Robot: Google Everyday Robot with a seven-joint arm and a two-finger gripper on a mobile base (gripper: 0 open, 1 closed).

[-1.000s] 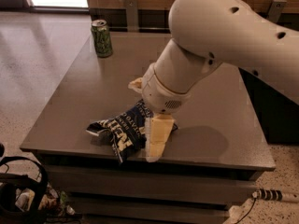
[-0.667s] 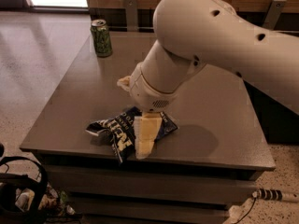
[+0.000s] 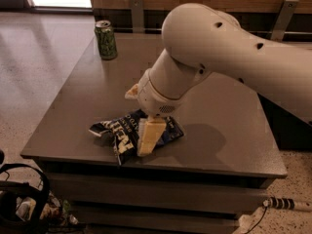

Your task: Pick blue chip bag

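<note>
**A:** Where is the bag lying in the camera view?

**B:** The blue chip bag (image 3: 118,132) is lying crumpled near the front edge of the table (image 3: 73,106). It is sitting well apart from the green can (image 3: 106,39) at the far left corner.

**A:** And the gripper?

**B:** The gripper (image 3: 148,136) is hanging down from the white arm (image 3: 209,52), right over the middle of the bag, and seems to be touching it. It is still mostly open, but I cannot tell whether it is closing.

**A:** So what is mattering for the grasp?

**B:** I am judging the foil to be slippery. The gripper should be closing on a thick fold near the middle. Then it should be lifting straight up, slowly, so the bag is not sliding off the front edge.
</note>
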